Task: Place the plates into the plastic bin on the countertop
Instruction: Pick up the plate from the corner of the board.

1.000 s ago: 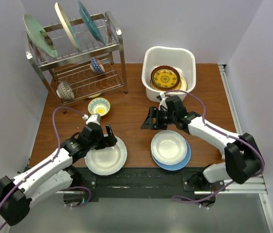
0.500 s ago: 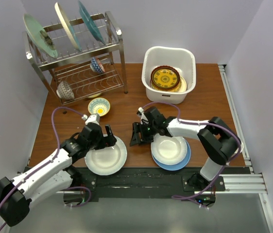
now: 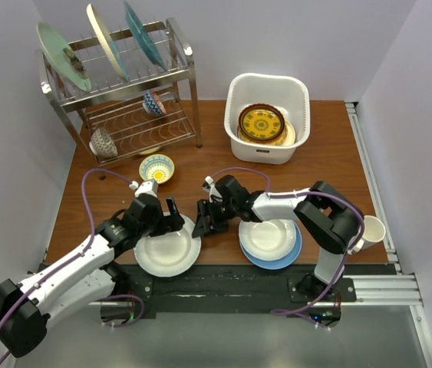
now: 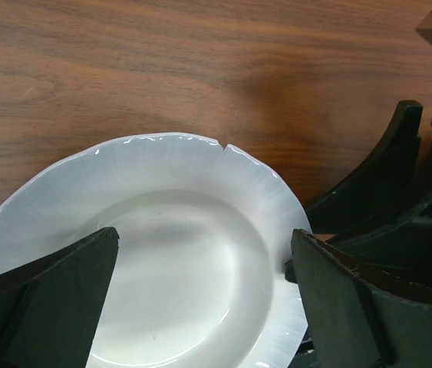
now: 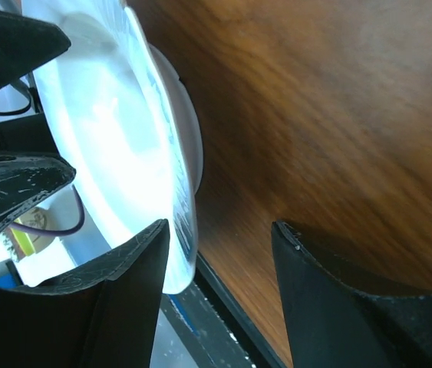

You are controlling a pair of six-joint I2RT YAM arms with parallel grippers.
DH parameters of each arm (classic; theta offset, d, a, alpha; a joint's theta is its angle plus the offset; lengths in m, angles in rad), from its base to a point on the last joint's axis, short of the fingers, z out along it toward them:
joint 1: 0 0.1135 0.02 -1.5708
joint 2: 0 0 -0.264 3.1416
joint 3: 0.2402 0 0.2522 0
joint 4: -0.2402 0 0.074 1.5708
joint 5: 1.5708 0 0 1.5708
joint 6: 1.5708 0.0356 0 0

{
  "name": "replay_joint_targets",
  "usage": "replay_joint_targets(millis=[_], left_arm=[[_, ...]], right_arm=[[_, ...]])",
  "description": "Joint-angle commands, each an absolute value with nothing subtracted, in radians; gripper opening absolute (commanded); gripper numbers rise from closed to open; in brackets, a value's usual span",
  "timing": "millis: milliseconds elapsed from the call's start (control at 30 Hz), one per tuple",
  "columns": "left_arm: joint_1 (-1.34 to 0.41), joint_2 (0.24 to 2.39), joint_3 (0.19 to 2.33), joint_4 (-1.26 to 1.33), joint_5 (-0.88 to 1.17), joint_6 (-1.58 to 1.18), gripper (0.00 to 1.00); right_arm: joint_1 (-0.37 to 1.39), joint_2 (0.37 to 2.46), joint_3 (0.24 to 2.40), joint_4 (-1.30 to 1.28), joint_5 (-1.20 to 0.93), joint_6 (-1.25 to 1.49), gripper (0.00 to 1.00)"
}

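A white plate (image 3: 166,249) lies at the front left of the table. My left gripper (image 3: 168,222) hovers open over its far side; the left wrist view shows the plate (image 4: 177,261) spanning the gap of the gripper (image 4: 204,268). My right gripper (image 3: 202,222) reaches in from the right, open, with the plate's rim (image 5: 179,192) between its fingers, close to the left one (image 5: 100,299). Another white plate (image 3: 268,236) rests on a blue plate (image 3: 292,253). The plastic bin (image 3: 235,100) at the back holds a brown patterned plate (image 3: 261,123) on a yellow one (image 3: 286,136).
A steel wire rack (image 3: 189,92) at the back left holds three upright plates on top and bowls below. A small patterned bowl (image 3: 156,167) sits in front of it. A cream cup (image 3: 370,230) stands at the right edge. The table's front edge (image 5: 231,307) lies just beyond the plate.
My right arm has swung left from in front of the bin to the white plate's right edge, its jaws narrowing. The cup has come into view. The left arm has stayed still.
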State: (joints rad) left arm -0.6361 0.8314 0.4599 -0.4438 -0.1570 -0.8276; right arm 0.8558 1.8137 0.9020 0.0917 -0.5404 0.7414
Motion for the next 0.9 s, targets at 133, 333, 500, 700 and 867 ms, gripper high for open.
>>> replay_joint_targets(millis=[133, 333, 500, 700, 867], left_arm=[[-0.638, 0.833, 0.463, -0.426, -0.170, -0.838, 1.00], [-0.638, 0.824, 0.474, -0.434, -0.173, -0.835, 1.00], [-0.638, 0.825, 0.485, -0.446, -0.176, -0.833, 1.00], [-0.638, 0.812, 0.495, -0.463, -0.187, -0.833, 1.00], [-0.638, 0.801, 0.512, -0.468, -0.193, -0.833, 1.00]], right_arm=[[0.893, 1.879, 0.960, 0.173, -0.561, 0.795, 0.48], [0.893, 1.914, 0.934, 0.282, -0.598, 0.860, 0.29], [0.893, 1.937, 0.910, 0.334, -0.600, 0.887, 0.00], [0.891, 1.898, 0.893, 0.276, -0.554, 0.847, 0.00], [0.888, 1.878, 0.903, 0.239, -0.535, 0.831, 0.00]])
